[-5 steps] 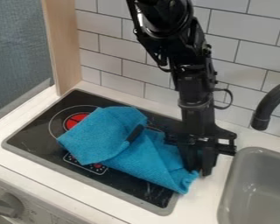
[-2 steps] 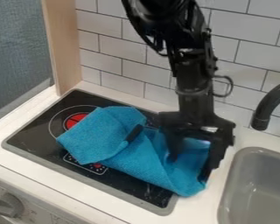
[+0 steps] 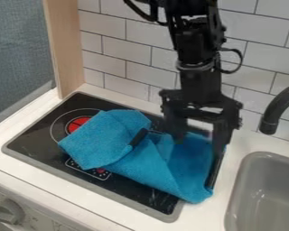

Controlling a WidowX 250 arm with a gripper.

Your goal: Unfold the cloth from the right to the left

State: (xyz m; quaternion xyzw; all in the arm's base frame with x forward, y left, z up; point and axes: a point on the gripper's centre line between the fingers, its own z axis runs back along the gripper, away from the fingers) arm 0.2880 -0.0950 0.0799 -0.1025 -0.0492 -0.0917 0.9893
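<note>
Gripper (image 3: 199, 145) is spread wide over the cloth's (image 3: 144, 167) right end. Cloth sits on stovetop (image 3: 35, 135), long axis slanting toward the front-right corner, bulk left of gripper; fingertip contact hard to tell.

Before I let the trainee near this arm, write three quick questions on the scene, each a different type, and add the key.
1. True or false: the cloth lies wholly inside the sink.
2. Which lies under much of the cloth?
A. A wooden board
B. A black stovetop
C. A metal tray
3. Fill in the blank, open or shut: the gripper, at the right-hand part of the cloth in the picture, is ____.

Key: 1. False; 2. B; 3. open
</note>
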